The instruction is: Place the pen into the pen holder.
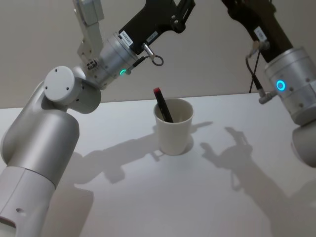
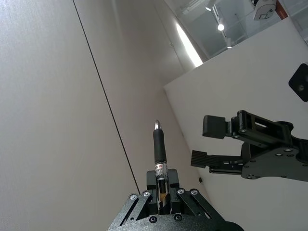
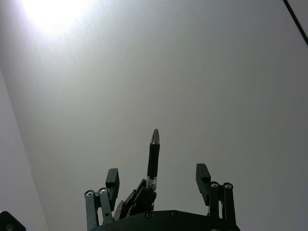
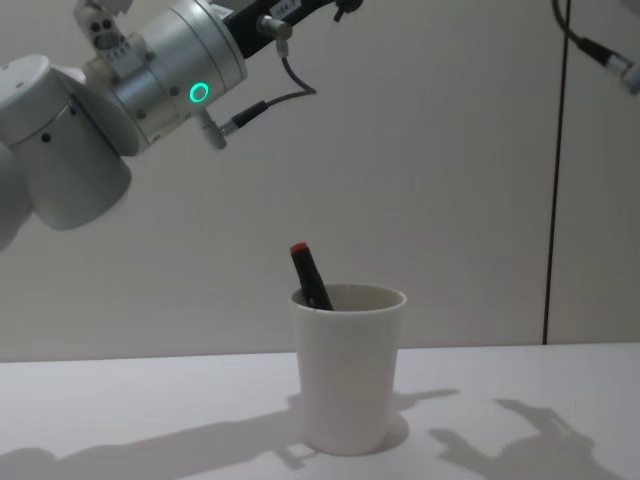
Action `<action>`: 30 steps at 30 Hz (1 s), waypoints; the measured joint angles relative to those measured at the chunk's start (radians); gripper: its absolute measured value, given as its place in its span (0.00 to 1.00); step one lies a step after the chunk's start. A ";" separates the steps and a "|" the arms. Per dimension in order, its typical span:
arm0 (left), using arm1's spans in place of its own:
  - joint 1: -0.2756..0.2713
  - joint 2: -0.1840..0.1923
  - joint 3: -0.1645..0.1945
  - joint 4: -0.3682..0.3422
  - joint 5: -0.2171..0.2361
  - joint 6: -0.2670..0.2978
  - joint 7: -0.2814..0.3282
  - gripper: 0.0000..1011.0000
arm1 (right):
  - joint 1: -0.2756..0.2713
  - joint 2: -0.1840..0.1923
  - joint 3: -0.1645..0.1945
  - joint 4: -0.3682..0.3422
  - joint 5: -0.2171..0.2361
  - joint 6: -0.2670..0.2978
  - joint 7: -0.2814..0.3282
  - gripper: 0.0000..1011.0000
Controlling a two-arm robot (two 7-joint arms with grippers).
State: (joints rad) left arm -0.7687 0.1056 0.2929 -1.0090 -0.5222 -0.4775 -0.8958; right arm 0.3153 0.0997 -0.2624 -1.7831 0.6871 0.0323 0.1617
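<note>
Head view first: the slim black pen with the red end cap (image 1: 162, 104) is standing inside the plain white tapered paper cup (image 1: 174, 136). It leans against the rim on the robot's left side, red cap up and poking above the edge. The cup sits upright near the middle of the white counter (image 1: 148, 197), and nothing is touching it.

Now look up. Your left arm is raised high above the counter, off to the cup's left, and on its wrist view the left end effector (image 2: 162, 180) has its fingers drawn together. They are clamped on the base of a slim black stick with a silver tip (image 2: 159, 144), which points away from the camera.

Your right arm is lifted too, on the right side. The right end effector (image 3: 157, 172) has its fingers spread wide apart, gripping nothing, close beside the left one.
</note>
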 joint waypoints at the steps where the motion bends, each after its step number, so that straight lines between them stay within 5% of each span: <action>1: 0.000 0.000 0.000 0.000 0.000 0.000 0.000 0.14 | 0.003 -0.002 0.000 0.003 0.001 0.000 0.003 0.99; 30: 0.000 0.000 0.000 0.000 0.000 0.000 0.000 0.14 | 0.131 -0.023 0.006 0.117 -0.057 0.039 0.121 0.99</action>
State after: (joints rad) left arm -0.7687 0.1056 0.2928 -1.0090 -0.5222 -0.4775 -0.8958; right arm 0.4463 0.0772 -0.2569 -1.6660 0.6304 0.0712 0.2831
